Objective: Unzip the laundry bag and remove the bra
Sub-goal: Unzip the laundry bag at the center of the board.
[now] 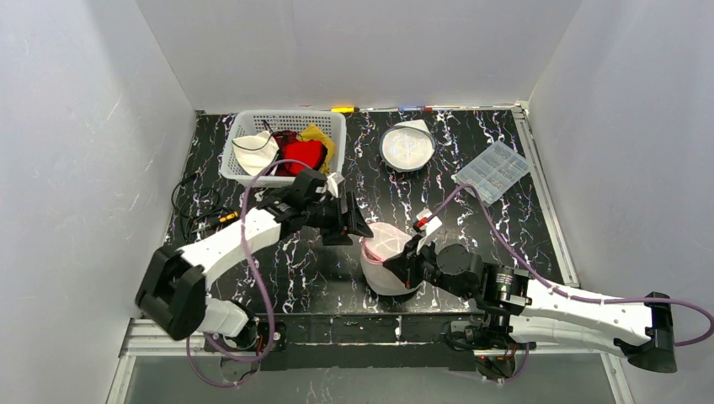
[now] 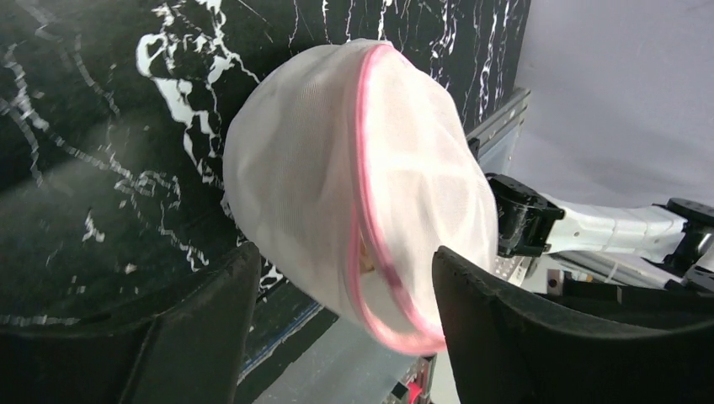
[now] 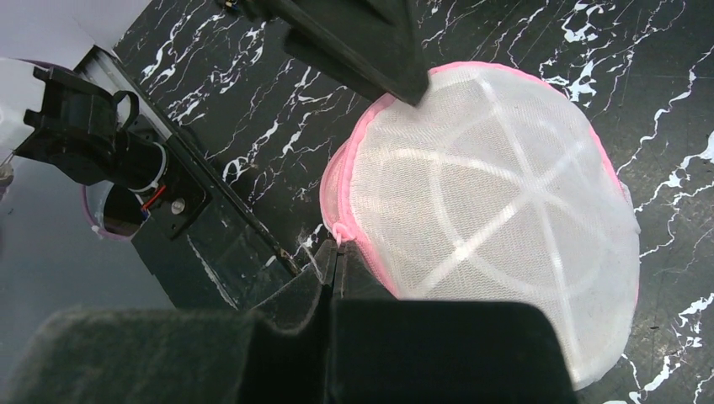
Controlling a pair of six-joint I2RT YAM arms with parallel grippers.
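The bag (image 1: 386,263), a white mesh dome with a pink zip rim, sits on the black marbled desk (image 1: 471,227), standing upright. The mesh hides most of what is inside.

The left hand (image 1: 354,223) is just behind and left of the bag, its jaws wide apart. In its wrist view (image 2: 345,257) the two black fingers (image 2: 210,311) stand apart and frame the bag (image 2: 337,168) without gripping it. From the right wrist view, one of those fingertips sits right at the rim on the bag's far side.

The right hand (image 1: 410,252) is against the bag's right side, high up. Its jaws are pressed together, and in its own view (image 3: 337,252) the tips pinch the pink rim of the bag (image 3: 505,202), where a small white knot shows.

Well behind and left of the bag is a white basket (image 1: 290,116) with red, white and yellow cloth. Behind the bag lies a round mesh disc (image 1: 407,145), and behind and right of it a clear box (image 1: 492,171).
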